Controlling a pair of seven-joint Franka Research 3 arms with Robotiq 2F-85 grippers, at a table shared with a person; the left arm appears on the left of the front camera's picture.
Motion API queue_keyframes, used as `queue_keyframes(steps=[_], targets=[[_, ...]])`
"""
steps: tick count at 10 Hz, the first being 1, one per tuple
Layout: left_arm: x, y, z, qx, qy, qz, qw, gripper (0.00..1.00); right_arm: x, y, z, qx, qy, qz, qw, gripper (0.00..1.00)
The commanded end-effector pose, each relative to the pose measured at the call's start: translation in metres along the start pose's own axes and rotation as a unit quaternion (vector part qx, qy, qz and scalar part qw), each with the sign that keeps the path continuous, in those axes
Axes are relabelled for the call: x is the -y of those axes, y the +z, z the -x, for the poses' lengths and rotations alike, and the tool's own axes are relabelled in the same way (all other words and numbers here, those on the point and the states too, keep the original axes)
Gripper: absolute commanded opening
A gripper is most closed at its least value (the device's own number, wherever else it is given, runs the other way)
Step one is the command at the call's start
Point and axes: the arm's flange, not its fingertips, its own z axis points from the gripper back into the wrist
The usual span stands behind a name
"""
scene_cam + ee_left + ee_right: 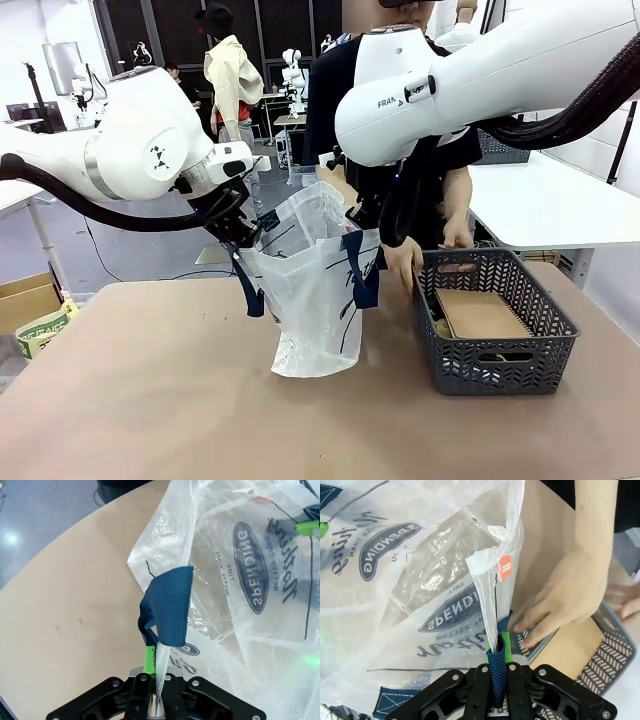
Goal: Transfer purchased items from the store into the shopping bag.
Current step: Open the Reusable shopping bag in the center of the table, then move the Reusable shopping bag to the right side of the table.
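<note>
Two shopping bag (315, 290) edges pinched: left hand (156, 656), right hand (498, 649)

- Right gripper (496, 652) at the bottom, jaws clamped on the bag (420, 555) edge and its navy strap (495, 672).
- Bag is translucent with navy lettering and spreads left of and above the gripper.
- Orange tag (504, 566) sits on the bag's raised edge.
- Person's hand (570, 595) is just right of the bag, fingers down on the basket (610, 650) rim.
- Tan piece (570, 647) lies in the basket, right of the bag.
- Table (540, 540) shows beyond the bag's edge.
</note>
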Motion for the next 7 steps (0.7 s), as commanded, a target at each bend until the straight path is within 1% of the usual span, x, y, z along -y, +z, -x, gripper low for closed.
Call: queue_keyframes(steps=[1, 2, 3, 4, 7], targets=[[-0.0038, -0.0017, 0.0093, 0.0, -0.034, 0.014, 0.999, 0.0, 0.0041, -0.0046, 0.0018, 0.011, 0.006, -0.017, 1.0, 0.0], [-0.0027, -0.0022, 0.0092, 0.006, -0.035, 0.015, 0.999, 0.0, 0.0051, -0.0043, 0.0013, 0.012, 0.006, -0.017, 1.0, 0.0], [-0.0018, -0.0046, 0.0078, -0.004, -0.021, 0.009, 1.0, 0.0, 0.0042, -0.0046, 0.001, 0.009, 0.014, -0.016, 1.0, 0.0], [0.0005, -0.0023, 0.0019, -0.002, -0.024, 0.001, 1.0, 0.0, 0.0013, -0.0004, 0.0, 0.001, 0.0, -0.004, 1.0, 0.0], [0.0005, -0.0023, 0.0019, -0.002, -0.024, 0.001, 1.0, 0.0, 0.0013, -0.0004, 0.0, 0.001, 0.0, -0.004, 1.0, 0.0]])
